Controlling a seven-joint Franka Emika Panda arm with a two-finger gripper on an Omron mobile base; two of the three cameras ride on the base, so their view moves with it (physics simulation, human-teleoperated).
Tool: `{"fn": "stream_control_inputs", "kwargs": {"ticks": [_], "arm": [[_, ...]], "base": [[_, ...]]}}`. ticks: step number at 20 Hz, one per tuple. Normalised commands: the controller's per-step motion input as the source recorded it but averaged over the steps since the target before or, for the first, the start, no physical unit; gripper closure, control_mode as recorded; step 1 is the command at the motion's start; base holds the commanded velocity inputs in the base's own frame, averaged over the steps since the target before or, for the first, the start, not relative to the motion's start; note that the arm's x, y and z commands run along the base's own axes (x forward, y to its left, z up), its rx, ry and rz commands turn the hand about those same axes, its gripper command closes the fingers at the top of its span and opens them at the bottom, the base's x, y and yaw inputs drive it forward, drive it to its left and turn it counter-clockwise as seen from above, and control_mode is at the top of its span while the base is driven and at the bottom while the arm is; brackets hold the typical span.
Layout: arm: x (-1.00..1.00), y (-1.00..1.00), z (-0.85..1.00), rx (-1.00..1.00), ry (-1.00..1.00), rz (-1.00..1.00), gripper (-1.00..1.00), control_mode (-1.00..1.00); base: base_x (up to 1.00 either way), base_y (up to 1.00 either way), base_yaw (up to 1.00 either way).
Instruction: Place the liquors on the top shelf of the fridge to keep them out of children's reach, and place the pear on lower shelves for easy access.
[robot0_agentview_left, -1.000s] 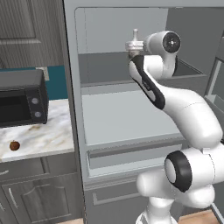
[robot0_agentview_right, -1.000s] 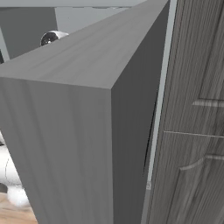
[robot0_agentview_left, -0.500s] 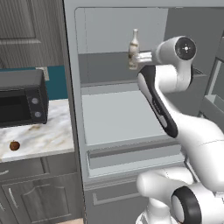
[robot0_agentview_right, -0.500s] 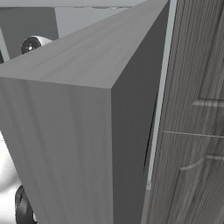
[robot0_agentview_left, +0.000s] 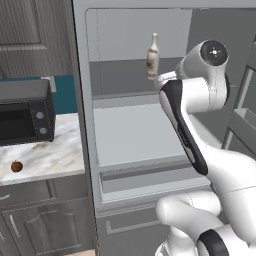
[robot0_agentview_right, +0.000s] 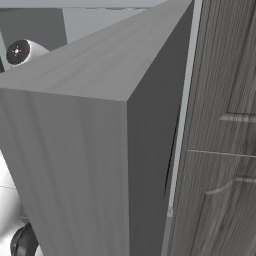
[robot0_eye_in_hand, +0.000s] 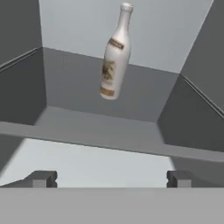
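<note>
1. Quick status from my side: the pale liquor bottle (robot0_eye_in_hand: 114, 54) with the brownish label and slim neck was up on the dark grey top shelf (robot0_eye_in_hand: 127, 109) of the fridge (robot0_agentview_left: 131, 145). In the hand view it looked tilted, and I honestly couldn't tell if its base was resting flat on the panel or not.

2. My gripper (robot0_eye_in_hand: 111, 178) was spread wide, fingers (robot0_eye_in_hand: 41, 178) far apart with nothing between them. The bottle sat well apart from me, further back in the compartment.

3. So I'd call that one bottle delivered, assuming it settles upright.

4. What was left, as far as I could judge: the white bottle with the red cap, which I couldn't spot anywhere in my views, plus the pear.

5. The pear (robot0_agentview_left: 16, 166) was out on the marble counter (robot0_agentview_left: 55, 155), in front of the black microwave (robot0_agentview_left: 25, 117), well apart from the fridge.

6. The pale lower shelf (robot0_agentview_left: 131, 131) and the drawer front (robot0_agentview_left: 150, 172) beneath it had nothing on them that I could see, so the fruit part wasn't started.

7. Roughly a third done, I'd guess.
</note>
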Motion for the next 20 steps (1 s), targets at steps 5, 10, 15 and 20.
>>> {"fn": "stream_control_inputs", "kwargs": {"ticks": [5, 10, 15, 20], "arm": [[-0.24, 0.06, -0.25, -0.08, 0.13, 0.00, -1.00, -1.00], [-0.11, 0.04, -0.12, -0.04, 0.06, 0.00, -1.00, 1.00], [0.00, 0.00, 0.00, 0.00, 0.00, 0.00, -1.00, 1.00], [0.00, 0.00, 0.00, 0.00, 0.00, 0.00, -1.00, 1.00]], "base": [[0.00, 0.00, 0.00], [-0.23, 0.08, 0.00], [-0.52, 0.19, 0.00], [-0.49, 0.56, 0.04]]}}
